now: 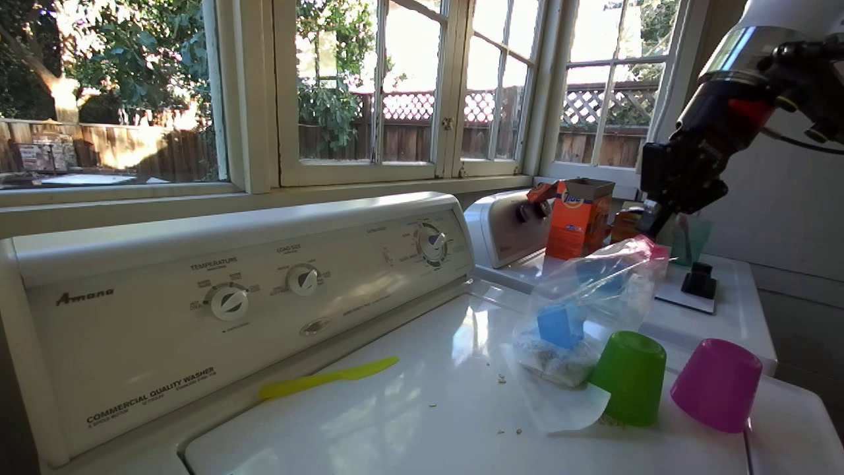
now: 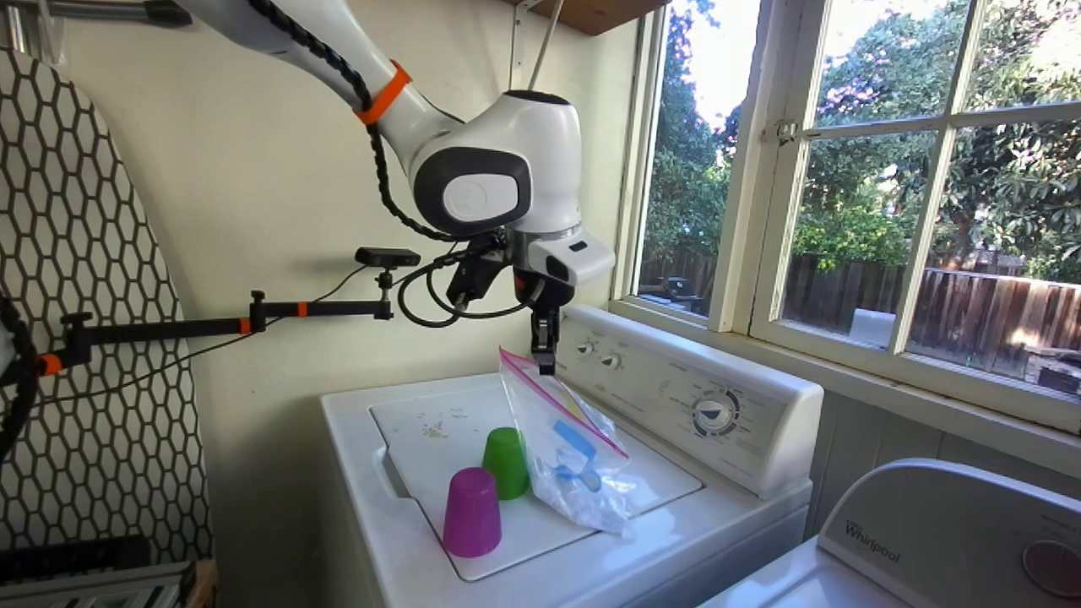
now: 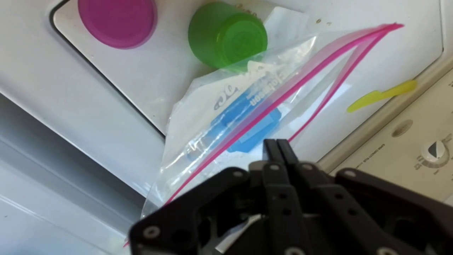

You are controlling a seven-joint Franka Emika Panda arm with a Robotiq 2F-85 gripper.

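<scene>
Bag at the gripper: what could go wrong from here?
The gripper appears to pinch only the rim of the bag, so the thin plastic might slip free or tear.
The bag's mouth gapes in the wrist view, so the blue item, seemingly inside, could fall out if the bag tips.
The green cup stands close beside the bag and might be knocked, perhaps into the magenta cup.

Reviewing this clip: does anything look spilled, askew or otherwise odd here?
Yes, a spill: pale crumbs lie scattered on the washer lid, some beside the green cup, outside the clear bag. It looks odd because nothing contains them. The yellow plastic knife also seems out of place there.
</scene>
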